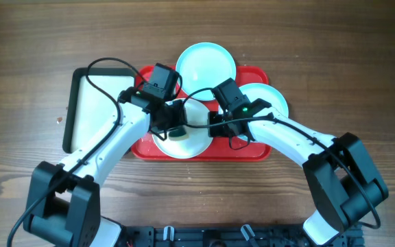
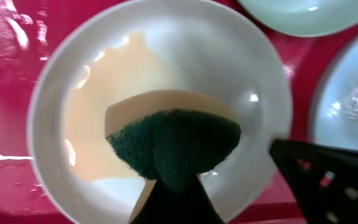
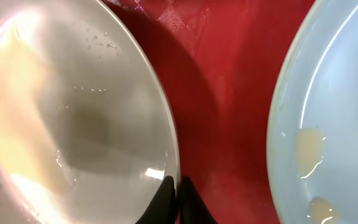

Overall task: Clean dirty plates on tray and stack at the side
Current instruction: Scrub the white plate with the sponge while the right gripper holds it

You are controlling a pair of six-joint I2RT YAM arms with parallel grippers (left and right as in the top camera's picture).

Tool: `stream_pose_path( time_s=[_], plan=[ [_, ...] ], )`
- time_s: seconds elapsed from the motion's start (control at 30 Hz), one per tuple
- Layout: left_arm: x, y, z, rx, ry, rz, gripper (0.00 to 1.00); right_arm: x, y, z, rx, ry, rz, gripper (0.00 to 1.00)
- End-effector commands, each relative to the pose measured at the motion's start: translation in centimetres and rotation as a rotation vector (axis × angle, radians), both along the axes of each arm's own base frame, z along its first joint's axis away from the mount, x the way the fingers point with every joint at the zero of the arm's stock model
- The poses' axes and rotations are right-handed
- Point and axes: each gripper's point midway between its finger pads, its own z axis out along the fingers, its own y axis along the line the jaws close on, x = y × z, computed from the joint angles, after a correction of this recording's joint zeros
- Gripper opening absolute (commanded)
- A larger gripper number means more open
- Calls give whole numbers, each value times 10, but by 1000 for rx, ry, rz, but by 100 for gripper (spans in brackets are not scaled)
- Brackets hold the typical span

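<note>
Left wrist — jaws clamp sponge (image 2: pixel 176 146); right jaws nip white plate (image 3: pixel 73 112) rim.

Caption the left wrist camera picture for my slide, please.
Left hand holds a green-faced sponge over the smeared white plate on the red tray.

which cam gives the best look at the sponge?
Left wrist: the sponge, green scouring face toward the lens, fills mid-frame over the smeared white plate. Overhead hides part of it under the left pincer. Right wrist shows none of it.
</note>
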Motion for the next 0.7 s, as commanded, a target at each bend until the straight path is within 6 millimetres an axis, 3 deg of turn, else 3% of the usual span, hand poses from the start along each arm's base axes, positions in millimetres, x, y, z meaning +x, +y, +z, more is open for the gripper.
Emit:
stream_pose_path(
  time_s=[0.0,0.17,0.33,0.47,0.67],
  plan=[
    [4,18,-18,119,-8,31,4,-6,5,-5,10,26,11,4],
    [10,29,-46,203,-11,46,4,-6,4,-5,10,27,11,4],
    [8,27,-63,202,28,36,4,-6,5,-5,11,26,11,4],
    [2,9,-75,123,81,9,4,-7,5,-4,14,27,13,4],
    [1,1,-77,115,74,-7,4,-8,7,-4,26,33,23,4]
  ],
)
